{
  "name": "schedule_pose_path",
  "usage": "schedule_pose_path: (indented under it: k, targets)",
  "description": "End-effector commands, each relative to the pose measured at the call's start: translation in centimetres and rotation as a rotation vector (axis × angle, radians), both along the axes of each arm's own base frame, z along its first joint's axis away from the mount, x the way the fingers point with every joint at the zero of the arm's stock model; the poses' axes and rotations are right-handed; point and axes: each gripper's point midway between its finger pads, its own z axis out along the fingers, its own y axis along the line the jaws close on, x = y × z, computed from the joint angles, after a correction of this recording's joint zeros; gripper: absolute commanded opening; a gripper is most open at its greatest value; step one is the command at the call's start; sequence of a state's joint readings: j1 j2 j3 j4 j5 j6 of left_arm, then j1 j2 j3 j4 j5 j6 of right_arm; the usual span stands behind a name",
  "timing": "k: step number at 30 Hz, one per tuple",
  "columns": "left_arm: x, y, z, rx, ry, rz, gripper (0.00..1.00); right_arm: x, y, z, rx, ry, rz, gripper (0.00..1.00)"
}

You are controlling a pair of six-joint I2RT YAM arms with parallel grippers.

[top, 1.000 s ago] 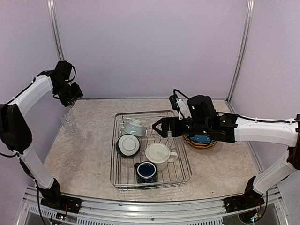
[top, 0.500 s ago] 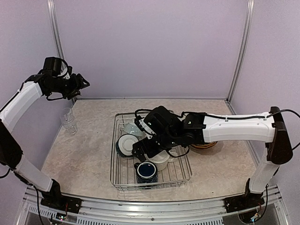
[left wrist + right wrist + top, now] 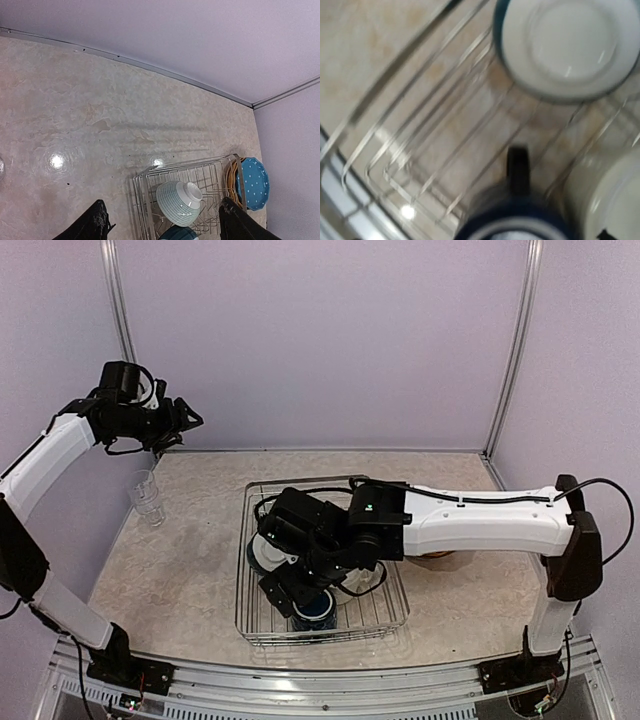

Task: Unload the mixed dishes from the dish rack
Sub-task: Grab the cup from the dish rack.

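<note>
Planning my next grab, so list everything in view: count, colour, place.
rack: one, silver wire, mid-table
far bowl: one, pale teal, upside down at the rack's far end
left bowl: one, whitish inside with a teal rim, rack's left side
cream mug: one, cream, in the rack beside the navy mug
navy mug: one, navy, rack's near edge
glasses: clear, table's left side; they look stacked, count unclear
blue plate: one, blue with white dots, right of the rack
yellow plate: at least one, yellow, under the blue plate
table: one, beige marbled
left tool: open, empty, raised over the far left
right tool: open, low over the navy mug
</note>
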State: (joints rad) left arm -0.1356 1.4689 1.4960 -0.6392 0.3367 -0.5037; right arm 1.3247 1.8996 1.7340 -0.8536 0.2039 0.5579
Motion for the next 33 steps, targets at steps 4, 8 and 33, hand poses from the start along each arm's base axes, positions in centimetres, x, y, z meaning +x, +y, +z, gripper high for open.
schedule_pose_path:
  k: [4, 8, 33]
  targets:
    - [0.2, -0.3, -0.3, 0.017, 0.007, -0.017, 0.84, -3.0, -4.3, -2.7, -0.105, 0.176, -0.13, 1.0]
    - [0.2, -0.1, -0.3, 0.014, 0.015, -0.007, 0.93, -3.4, -5.1, -3.7, -0.104, 0.219, -0.202, 1.0]
    - [0.5, -0.4, -1.4, 0.016, 0.042, -0.02, 0.99, -0.4, -2.7, -9.1, -0.098, 0.223, -0.409, 0.97]
